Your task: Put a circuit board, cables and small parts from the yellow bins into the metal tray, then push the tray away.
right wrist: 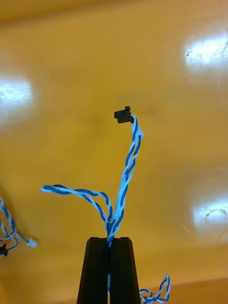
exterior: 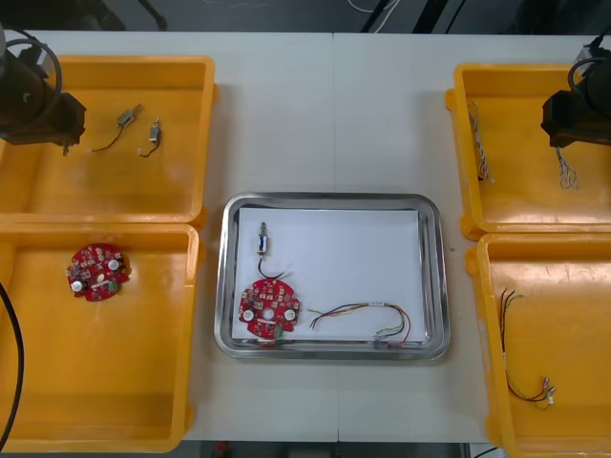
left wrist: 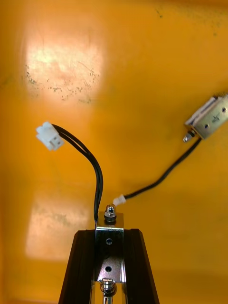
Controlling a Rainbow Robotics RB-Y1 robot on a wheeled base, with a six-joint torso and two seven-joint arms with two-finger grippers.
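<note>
Over the far right yellow bin (exterior: 520,153), my right gripper (exterior: 576,116) is shut on a twisted blue and white cable (right wrist: 124,175), which hangs from the fingertips (right wrist: 109,240) above the bin floor. Over the far left yellow bin (exterior: 115,181), my left gripper (exterior: 40,107) is shut on a small metal part (left wrist: 109,222) that trails a black lead with a white plug (left wrist: 50,135). The metal tray (exterior: 431,286) holds a red circuit board (exterior: 268,307), a small metal part (exterior: 263,239) and a red and yellow cable (exterior: 363,320).
Two more small metal parts (exterior: 129,116) (exterior: 153,135) lie in the far left bin, one near my left fingers (left wrist: 209,118). Another circuit board (exterior: 97,272) sits in the near left bin. A second twisted cable (exterior: 480,143) and a thin cable (exterior: 523,358) lie in the right bins.
</note>
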